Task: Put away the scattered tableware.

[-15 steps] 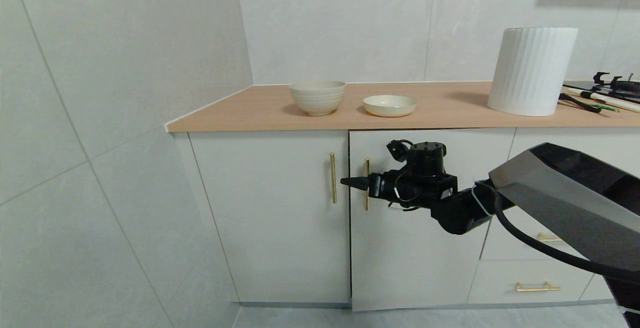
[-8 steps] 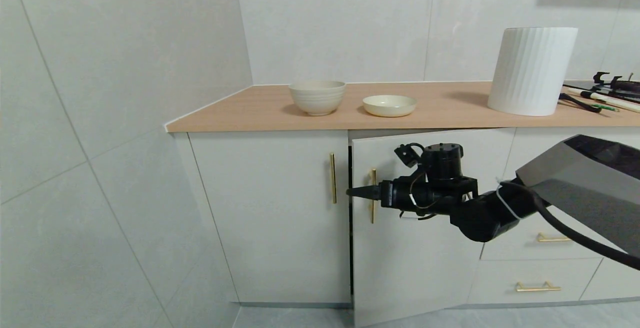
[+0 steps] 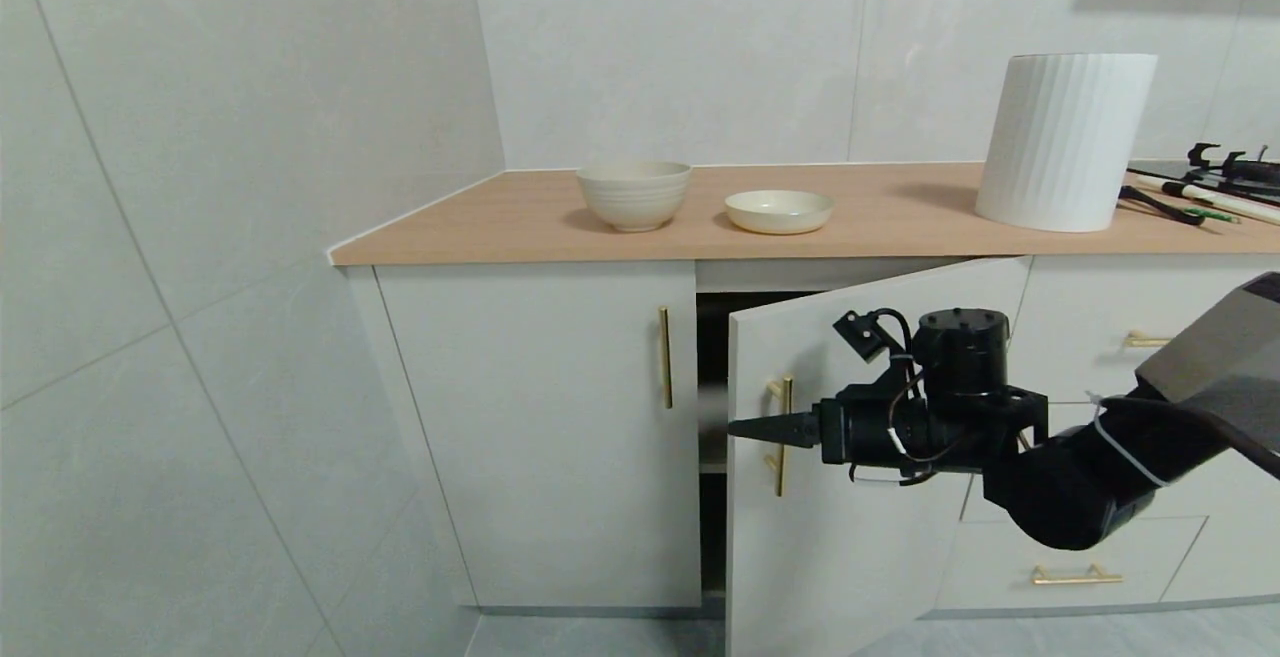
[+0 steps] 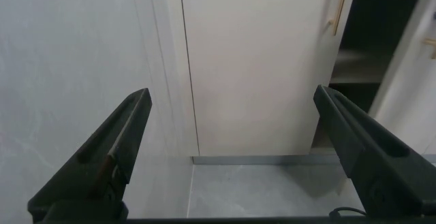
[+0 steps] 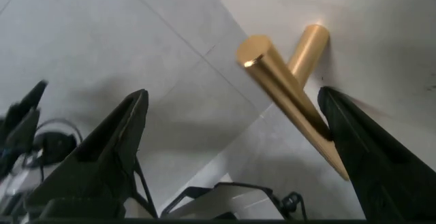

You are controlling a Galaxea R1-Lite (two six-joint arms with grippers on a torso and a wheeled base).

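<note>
A beige bowl and a shallow cream dish stand side by side on the wooden countertop. Below them, the right-hand cabinet door hangs partly open, with a dark gap beside it. My right gripper is at that door's gold handle. In the right wrist view the handle lies between the spread fingers of the open right gripper, close to one finger. My left gripper is open and holds nothing; it faces the shut left cabinet door near the floor.
A tall white ribbed container stands on the counter's right part, with dark utensils beyond it. The left door's gold handle is beside the gap. Drawers sit right of the open door. A tiled wall closes the left side.
My right gripper has drawn back and to the right with the handle between its fingers. The right door has swung from nearly shut to partly open.
</note>
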